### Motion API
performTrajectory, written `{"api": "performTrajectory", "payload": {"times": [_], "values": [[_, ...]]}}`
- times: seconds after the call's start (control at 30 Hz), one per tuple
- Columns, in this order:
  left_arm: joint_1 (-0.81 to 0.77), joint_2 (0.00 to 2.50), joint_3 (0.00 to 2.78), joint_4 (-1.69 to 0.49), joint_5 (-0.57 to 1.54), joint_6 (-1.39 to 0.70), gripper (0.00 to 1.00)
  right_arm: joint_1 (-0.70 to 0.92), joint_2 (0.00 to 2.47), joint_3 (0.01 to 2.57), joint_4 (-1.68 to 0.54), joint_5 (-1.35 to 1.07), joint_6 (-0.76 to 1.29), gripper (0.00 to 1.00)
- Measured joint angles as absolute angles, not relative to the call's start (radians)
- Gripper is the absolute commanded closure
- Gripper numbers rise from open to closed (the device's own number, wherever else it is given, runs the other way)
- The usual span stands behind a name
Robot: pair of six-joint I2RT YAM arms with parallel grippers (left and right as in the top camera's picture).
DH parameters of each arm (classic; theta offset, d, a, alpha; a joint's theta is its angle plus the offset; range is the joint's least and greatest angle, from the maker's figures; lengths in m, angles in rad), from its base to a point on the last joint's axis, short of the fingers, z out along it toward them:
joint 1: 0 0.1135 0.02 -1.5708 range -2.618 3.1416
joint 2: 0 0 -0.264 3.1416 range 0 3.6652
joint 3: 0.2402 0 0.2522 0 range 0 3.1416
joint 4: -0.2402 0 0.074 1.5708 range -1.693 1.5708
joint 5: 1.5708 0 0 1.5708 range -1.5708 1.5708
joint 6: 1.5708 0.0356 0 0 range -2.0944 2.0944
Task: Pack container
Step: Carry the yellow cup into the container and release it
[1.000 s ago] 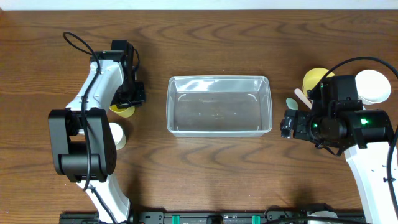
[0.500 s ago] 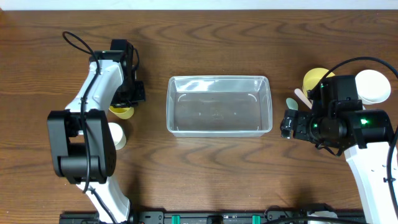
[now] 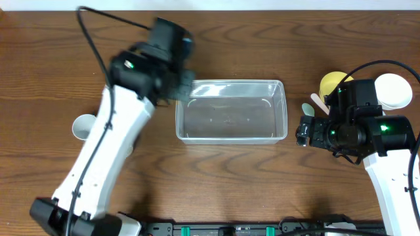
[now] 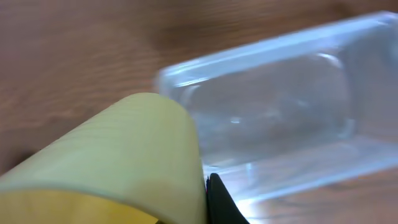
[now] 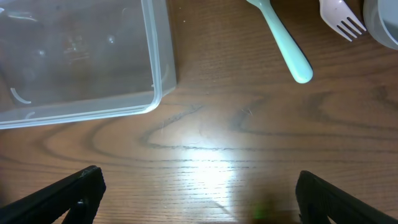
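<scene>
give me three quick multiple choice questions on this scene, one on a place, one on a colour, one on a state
1. Where is the white cup?
A) inside the tub
B) left of the tub, apart from it
C) right of the tub

2. What colour is the spoon?
A) red
B) pale green
C) black

3. What state is the tub in?
A) empty
B) full of cups
C) closed with a lid

Answers:
1 B, the overhead view shows it standing on the wood well left of the tub.
2 B, the right wrist view shows its pale green handle.
3 A, the overhead view shows the tub's clear floor bare and no lid on it.
</scene>
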State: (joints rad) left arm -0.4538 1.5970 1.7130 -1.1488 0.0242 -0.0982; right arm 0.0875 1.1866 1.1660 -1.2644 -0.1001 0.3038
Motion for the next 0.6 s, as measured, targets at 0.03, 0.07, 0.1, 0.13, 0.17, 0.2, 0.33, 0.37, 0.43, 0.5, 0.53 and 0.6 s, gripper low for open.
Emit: {"api": "performTrajectory", "payload": {"times": [0.03,0.07,0.1,0.13,0.17,0.2,0.33,0.37,0.43,0.5,0.53,0.6], "values": [[-0.487,1.6,1.713,-1.143,0.024,-0.102,0.94,0.088,1.187,1.166,-1.264,-0.1,0.304,0.01],[-0.517,1.613,1.713,-1.137,0.023,-0.105,0.94,0.088,1.187,1.166,-1.265,-0.1,0.304,0.01],[-0.537,1.626,1.713,-1.133,0.023,-0.106,0.94,0.088,1.187,1.166,-1.265,-0.1,0.303,0.01],[-0.55,1.65,1.713,-1.129,0.023,-0.108,0.94,0.088,1.187,1.166,-1.267,-0.1,0.304,0.01],[-0.567,1.668,1.713,-1.126,0.023,-0.109,0.94,0.088,1.187,1.166,-1.268,-0.1,0.304,0.01],[-0.576,1.694,1.713,-1.125,0.023,-0.111,0.94,0.088,1.187,1.166,-1.268,-0.1,0.304,0.01],[-0.582,1.806,1.711,-1.117,0.023,-0.118,0.94,0.088,1.187,1.166,-1.268,-0.1,0.303,0.01],[-0.58,1.828,1.711,-1.117,0.023,-0.12,0.94,0.088,1.187,1.166,-1.268,-0.1,0.303,0.01],[-0.573,1.878,1.71,-1.117,0.023,-0.125,0.94,0.088,1.187,1.166,-1.271,-0.1,0.302,0.01],[-0.567,1.917,1.71,-1.117,0.023,-0.128,0.94,0.088,1.187,1.166,-1.272,-0.1,0.3,0.01],[-0.563,1.936,1.71,-1.116,0.022,-0.129,0.94,0.088,1.187,1.166,-1.272,-0.1,0.3,0.01],[-0.558,1.964,1.71,-1.114,0.022,-0.131,0.94,0.088,1.187,1.166,-1.272,-0.1,0.299,0.01]]}}
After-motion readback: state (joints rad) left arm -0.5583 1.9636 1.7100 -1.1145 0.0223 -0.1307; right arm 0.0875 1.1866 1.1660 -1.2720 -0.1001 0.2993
